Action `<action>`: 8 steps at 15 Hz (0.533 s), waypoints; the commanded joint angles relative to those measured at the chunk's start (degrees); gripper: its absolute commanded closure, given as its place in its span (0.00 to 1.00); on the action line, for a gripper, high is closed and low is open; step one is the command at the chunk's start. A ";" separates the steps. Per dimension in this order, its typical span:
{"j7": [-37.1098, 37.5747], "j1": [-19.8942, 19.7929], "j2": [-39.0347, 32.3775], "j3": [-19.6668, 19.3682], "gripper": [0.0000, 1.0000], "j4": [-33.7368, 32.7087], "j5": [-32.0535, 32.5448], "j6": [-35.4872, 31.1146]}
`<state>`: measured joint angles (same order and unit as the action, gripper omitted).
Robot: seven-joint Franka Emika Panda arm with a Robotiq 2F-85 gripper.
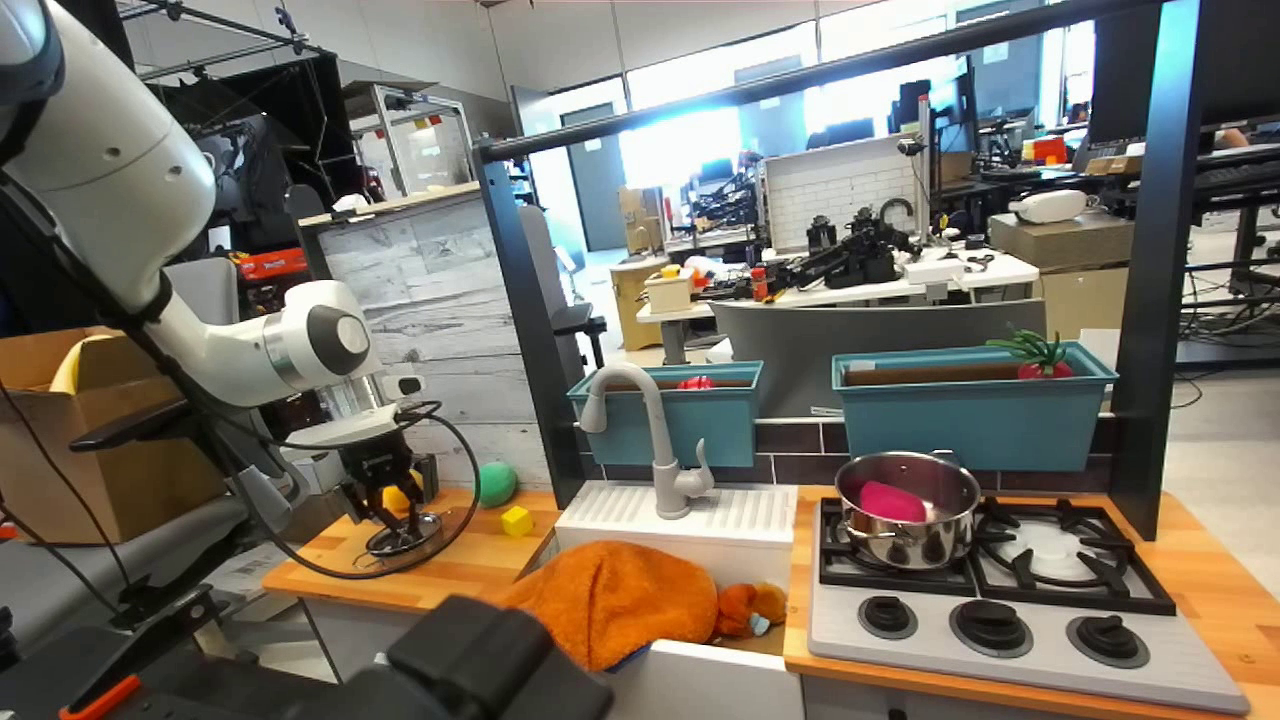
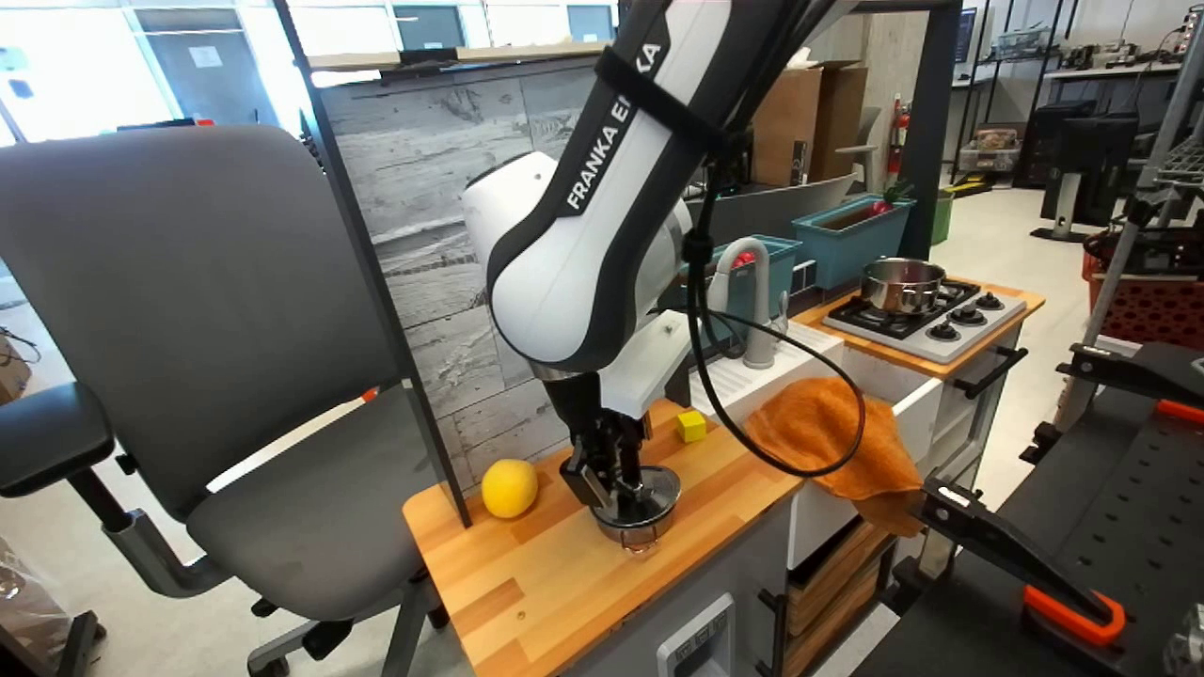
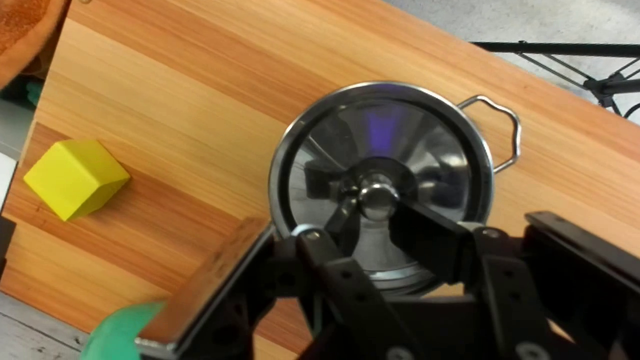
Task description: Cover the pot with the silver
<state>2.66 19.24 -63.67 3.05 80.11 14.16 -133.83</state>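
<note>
The gripper point(image 3: 377, 201) is part-way spread, a finger each side of the knob point(image 3: 378, 205) of the lid point(image 3: 382, 132); whether it squeezes, I cannot tell; the lid is at the mouth of a pan point(image 2: 640, 534) with a wire handle point(image 3: 518, 132), on the counter point(image 3: 175, 115); nearby lie a yellow cube point(image 3: 75, 177), a green ball point(image 3: 117, 332) and a yellow ball point(image 2: 509, 488); farther off, a cloth point(image 1: 625, 600) drapes over the edge of the sink point(image 1: 720, 690); well apart, the pot point(image 1: 940, 540) stands on the hob point(image 1: 1045, 665), towards the sink, a pink thing point(image 1: 893, 502) inside.

Silver pot point(image 1: 932, 543); silver lid point(image 3: 382, 142); black claw point(image 3: 376, 204); yellow cube point(image 3: 75, 177); orange cloth point(image 1: 620, 605); counter point(image 3: 175, 125) striped tan-and-brown.
</note>
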 commanded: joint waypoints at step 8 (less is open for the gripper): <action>2.45 2.06 -3.16 -1.84 0.29 -7.65 -0.17 5.59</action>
<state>4.00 20.32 -65.20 2.10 75.92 14.18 -131.25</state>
